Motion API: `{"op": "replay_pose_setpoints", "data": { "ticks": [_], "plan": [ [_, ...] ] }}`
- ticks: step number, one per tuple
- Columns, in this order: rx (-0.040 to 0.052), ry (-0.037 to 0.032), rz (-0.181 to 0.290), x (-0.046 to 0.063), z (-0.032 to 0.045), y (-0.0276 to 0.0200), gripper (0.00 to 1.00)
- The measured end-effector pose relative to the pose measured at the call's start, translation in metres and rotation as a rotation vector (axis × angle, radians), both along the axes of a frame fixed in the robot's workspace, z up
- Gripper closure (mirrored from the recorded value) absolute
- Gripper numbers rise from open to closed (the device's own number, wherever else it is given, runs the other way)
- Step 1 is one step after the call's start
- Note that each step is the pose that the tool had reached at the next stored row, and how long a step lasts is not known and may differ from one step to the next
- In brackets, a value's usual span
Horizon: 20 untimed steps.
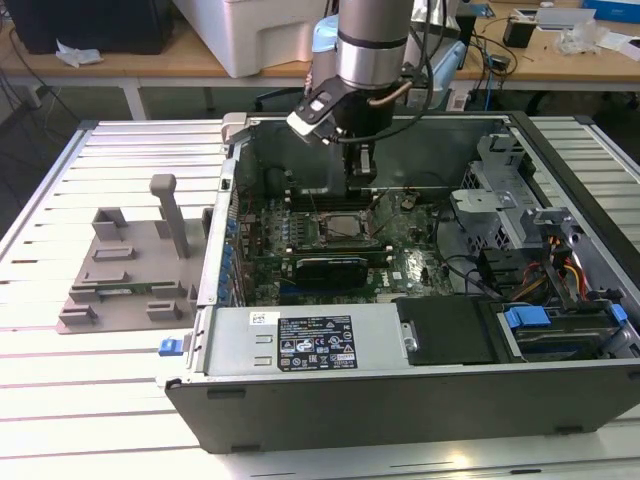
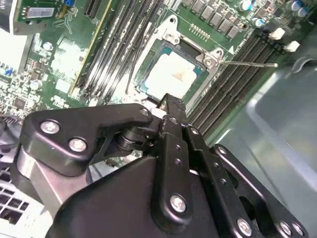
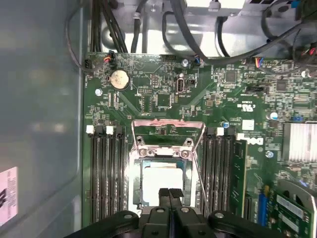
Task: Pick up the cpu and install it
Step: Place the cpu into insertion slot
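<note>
The cpu (image 3: 159, 179) lies flat inside the socket (image 3: 163, 152), so I judge it is seated. The gripper (image 3: 169, 192) hangs just above it with its fingers closed together, holding nothing.

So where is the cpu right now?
In the first wrist view the cpu lies in the motherboard socket, between the two banks of memory slots, just beneath the gripper.

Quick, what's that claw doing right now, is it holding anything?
Gripper: closed, holding nothing; the cpu sits in the socket beneath it.
</note>
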<state>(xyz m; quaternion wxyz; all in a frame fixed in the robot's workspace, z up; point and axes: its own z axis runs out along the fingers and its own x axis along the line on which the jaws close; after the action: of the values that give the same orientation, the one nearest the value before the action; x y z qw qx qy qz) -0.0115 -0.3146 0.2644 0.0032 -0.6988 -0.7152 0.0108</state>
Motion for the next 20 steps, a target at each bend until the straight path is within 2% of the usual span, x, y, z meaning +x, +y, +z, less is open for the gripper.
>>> {"op": "replay_pose_setpoints", "data": {
  "ticks": [3,7,10,12,17,20],
  "plan": [
    [-0.0001,0.0,0.0,0.0,0.0151,0.0,0.89],
    [-0.0002,0.0001,0.0,0.0,0.0231,0.0,0.89],
    [-0.0002,0.0,0.0,0.0,0.032,0.0,0.89],
    [-0.0002,0.0001,0.0,0.0,0.0348,0.0,0.89],
    [-0.0002,0.0,0.0,0.0,0.0512,0.0,0.89],
    [0.0003,-0.0001,0.0,0.0,0.0541,0.0,0.89]
  ]
}}
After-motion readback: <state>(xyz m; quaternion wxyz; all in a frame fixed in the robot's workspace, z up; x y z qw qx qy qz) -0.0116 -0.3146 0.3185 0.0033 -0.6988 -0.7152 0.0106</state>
